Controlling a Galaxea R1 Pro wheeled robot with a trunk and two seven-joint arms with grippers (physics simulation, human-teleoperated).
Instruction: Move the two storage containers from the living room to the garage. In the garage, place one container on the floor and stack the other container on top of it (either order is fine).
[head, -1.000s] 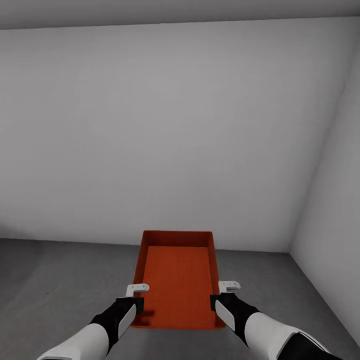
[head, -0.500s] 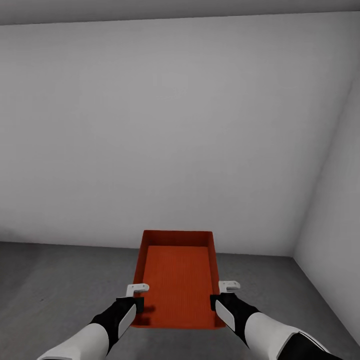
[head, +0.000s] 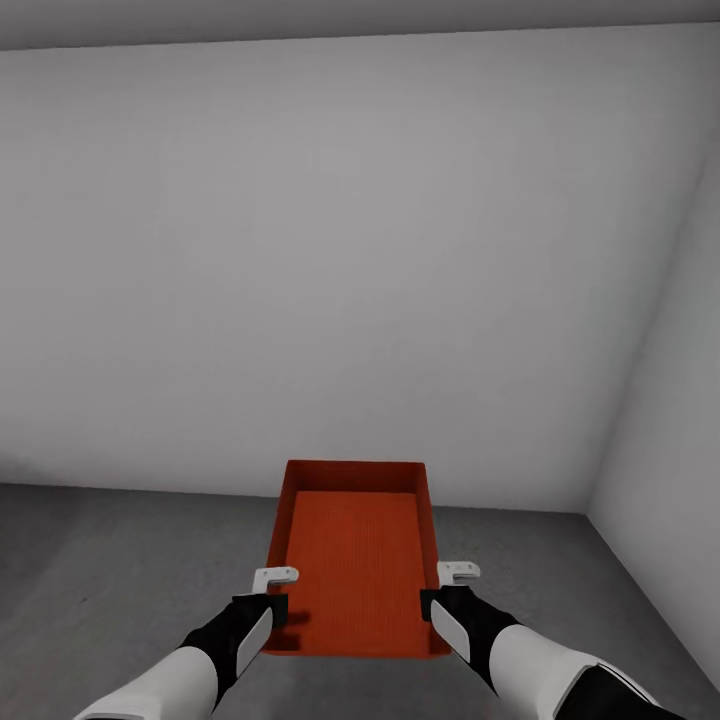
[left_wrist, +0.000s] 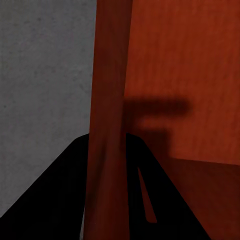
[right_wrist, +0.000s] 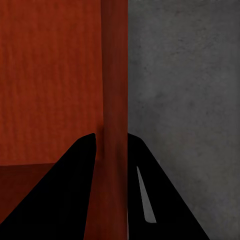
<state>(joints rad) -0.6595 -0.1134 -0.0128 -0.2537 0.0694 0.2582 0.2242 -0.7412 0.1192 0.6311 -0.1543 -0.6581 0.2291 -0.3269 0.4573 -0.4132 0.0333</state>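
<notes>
Nothing has been moved since half a second ago. Between the left gripper (head: 276, 592) and right gripper (head: 452, 590), the orange-red rectangular plastic storage container (head: 354, 560) is held by its long walls, each gripper closed on one, above the mottled dark grey concrete floor (head: 110, 560) before the pale grey wall (head: 340, 260).

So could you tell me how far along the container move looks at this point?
One storage container has reached the garage: pale walls, grey floor. The left gripper and right gripper each clamp a side wall of it. Left: setting it down and stacking the other, which I can't see here.
</notes>
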